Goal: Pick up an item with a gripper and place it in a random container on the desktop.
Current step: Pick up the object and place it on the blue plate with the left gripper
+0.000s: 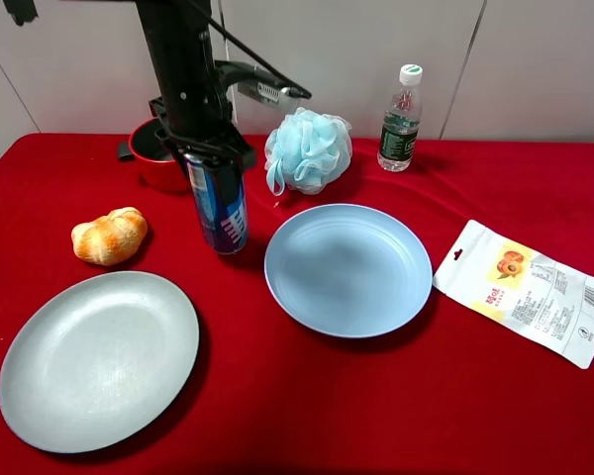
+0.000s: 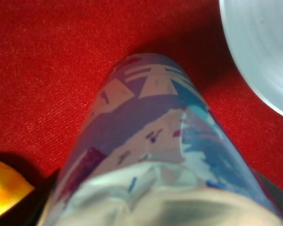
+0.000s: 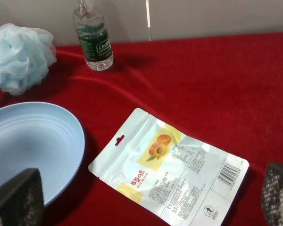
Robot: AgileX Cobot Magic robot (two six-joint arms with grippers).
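Exterior high view, nearest edge first: a bright red cloth [image 1: 307, 416] with a fine woven nap covers the flat desktop. On it, at the near left, lies a large grey-green oval plate [image 1: 99, 361], matte and faintly speckled. Farther back and to the right sits a round light blue shallow plate [image 1: 348, 269] with a raised rim and smooth finish. To its right lies a glossy white snack pouch [image 1: 523, 292] printed with fruit and a barcode. A golden crusty bread roll [image 1: 109, 237] rests behind the oval plate.

Between roll and blue plate stands a tall slim blue drink can [image 1: 221, 210] with pale lettering, slightly tilted, near the blue plate's rim but apart from it. The left claw [image 1: 210, 156] is clenched around its upper end. Whether its base touches the cloth cannot be told.

In the right wrist view, the right claw [image 3: 148, 195] is spread wide above the pouch.

Behind the can sit a red pot [image 1: 156, 156], a frilly pale blue mesh bath pouf [image 1: 308, 148] and a clear green-labelled water bottle [image 1: 400, 121]. Plain off-white wall panels [image 1: 535, 59] close the scene.
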